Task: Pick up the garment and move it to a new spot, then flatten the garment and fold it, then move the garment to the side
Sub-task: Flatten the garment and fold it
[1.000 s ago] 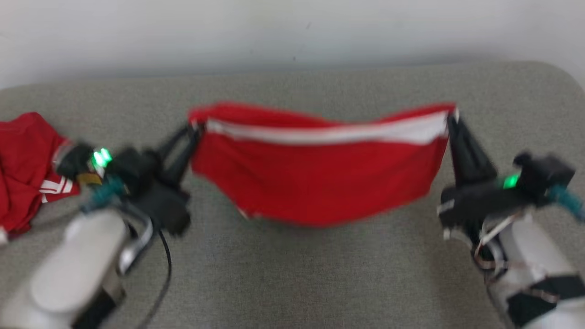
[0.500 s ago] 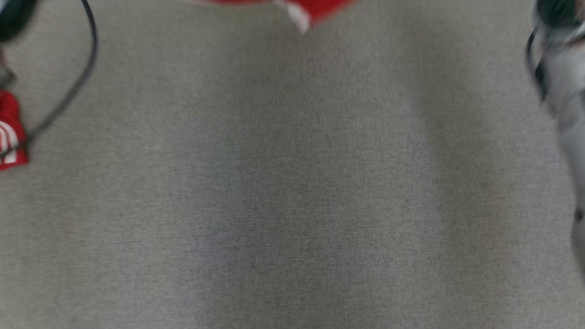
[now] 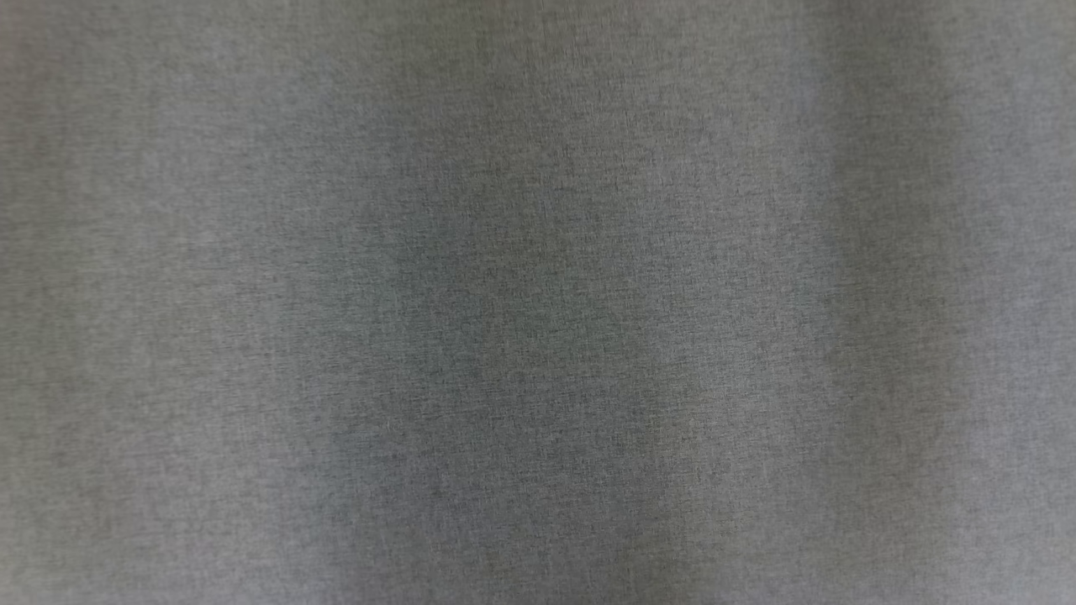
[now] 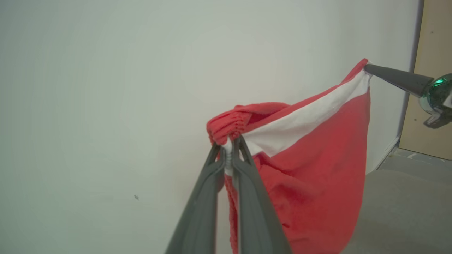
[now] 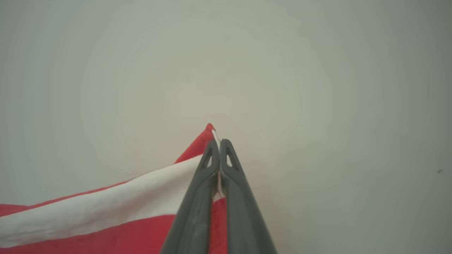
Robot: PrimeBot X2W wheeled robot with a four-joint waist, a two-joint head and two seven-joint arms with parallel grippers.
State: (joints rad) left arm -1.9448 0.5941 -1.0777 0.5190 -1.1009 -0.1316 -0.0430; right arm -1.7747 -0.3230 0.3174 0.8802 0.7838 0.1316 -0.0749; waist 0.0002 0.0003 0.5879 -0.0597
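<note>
The garment (image 4: 314,158) is red with a white band. It hangs in the air, stretched between my two grippers in front of a pale wall. In the left wrist view my left gripper (image 4: 230,143) is shut on one bunched red corner, and my right gripper (image 4: 367,67) pinches the far upper corner at the right. Seen from the right wrist, the right gripper (image 5: 219,144) is shut on the garment (image 5: 106,211) at its pointed corner, the white band running off to the lower left.
The head view looks straight down on the grey fabric surface (image 3: 538,302). That same grey surface (image 4: 402,211) lies below the garment in the left wrist view, with a pale wall (image 4: 106,106) behind and a tan panel (image 4: 432,42) at the far right.
The head camera has tipped down, so the garment, both arms and the red clothes at the left have left its picture. The grip on both corners looks unchanged.
</note>
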